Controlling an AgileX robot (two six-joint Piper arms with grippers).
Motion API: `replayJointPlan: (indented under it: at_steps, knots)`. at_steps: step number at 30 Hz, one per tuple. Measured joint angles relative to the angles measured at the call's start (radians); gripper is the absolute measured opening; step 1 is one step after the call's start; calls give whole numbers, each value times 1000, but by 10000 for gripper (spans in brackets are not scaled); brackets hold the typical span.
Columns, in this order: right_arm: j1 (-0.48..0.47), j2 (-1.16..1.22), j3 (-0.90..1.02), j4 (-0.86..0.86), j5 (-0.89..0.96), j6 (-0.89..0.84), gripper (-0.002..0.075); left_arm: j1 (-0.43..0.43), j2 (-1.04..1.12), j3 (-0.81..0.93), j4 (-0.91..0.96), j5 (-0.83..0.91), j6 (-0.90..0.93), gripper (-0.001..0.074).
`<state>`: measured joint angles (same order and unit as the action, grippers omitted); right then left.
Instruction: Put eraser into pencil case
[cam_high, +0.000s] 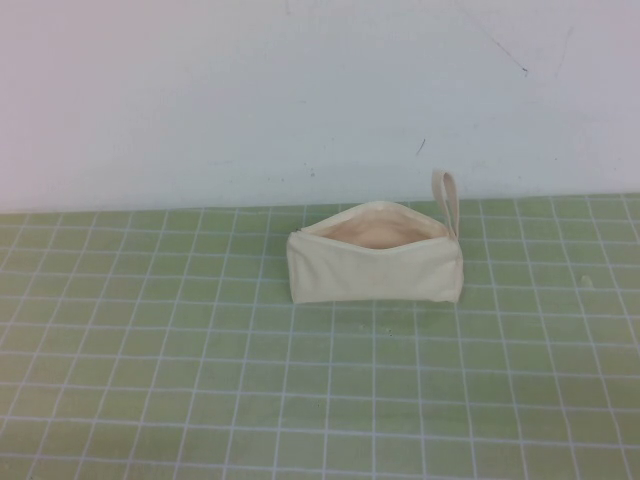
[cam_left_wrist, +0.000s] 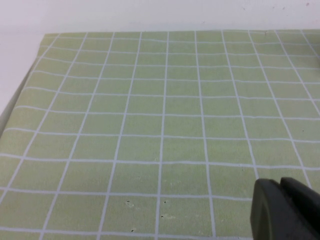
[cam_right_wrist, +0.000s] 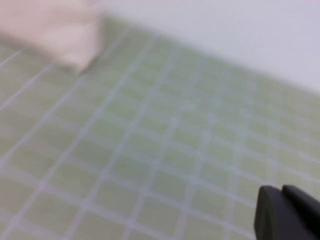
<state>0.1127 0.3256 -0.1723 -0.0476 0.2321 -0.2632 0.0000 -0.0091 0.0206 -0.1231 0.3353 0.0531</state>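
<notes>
Cream fabric pencil case (cam_high: 375, 262), one item: it stands on my green gridded mat (cam_high: 200, 380) near the white back wall (cam_high: 200, 90), zip mouth gaping upward, peach lining showing, loop strap (cam_high: 446, 202) upright at the end on my right

Eraser, one item expected: not visible in any view; I cannot tell whether it already lies inside the pouch or sits outside what the cameras cover

Left gripper (cam_left_wrist: 287, 210): low over bare mat, well apart from the pouch; only a dark corner of it shows in its own wrist view, the two fingers appear pressed together with nothing between them

Right gripper (cam_right_wrist: 289, 215): likewise a dark corner in its blurred wrist view, fingers apparently together and empty, with a pale corner of the pouch far off at the frame edge

Risks, in my judgement:
- I count the task done while the eraser is in fact elsewhere, since the lining hides the pouch floor
- soft unsupported walls could fold or tip under a careless arm, closing the mouth
- the strap could snag a passing finger and drag the pouch
</notes>
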Motion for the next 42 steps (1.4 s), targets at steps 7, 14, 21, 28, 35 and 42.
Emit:
replayJointPlan:
  at_steps: [7,14,21,28,35,42]
  knots:
    - [-145,-259,187,14,-53,1,1,0,0,0,0,0,0,-1]
    - [-156,-334,201,34,60,1,1,0,0,0,0,0,0,-1]
    - [-156,-334,201,38,99,1,1,0,0,0,0,0,0,-1]
    - [-156,-334,201,48,103,36,1,0,0,0,0,0,0,-1]
    - [-156,-334,201,35,103,212,1,0,0,0,0,0,0,-1]
    - [-156,-334,199,11,107,301,1,0,0,0,0,0,0,-1]
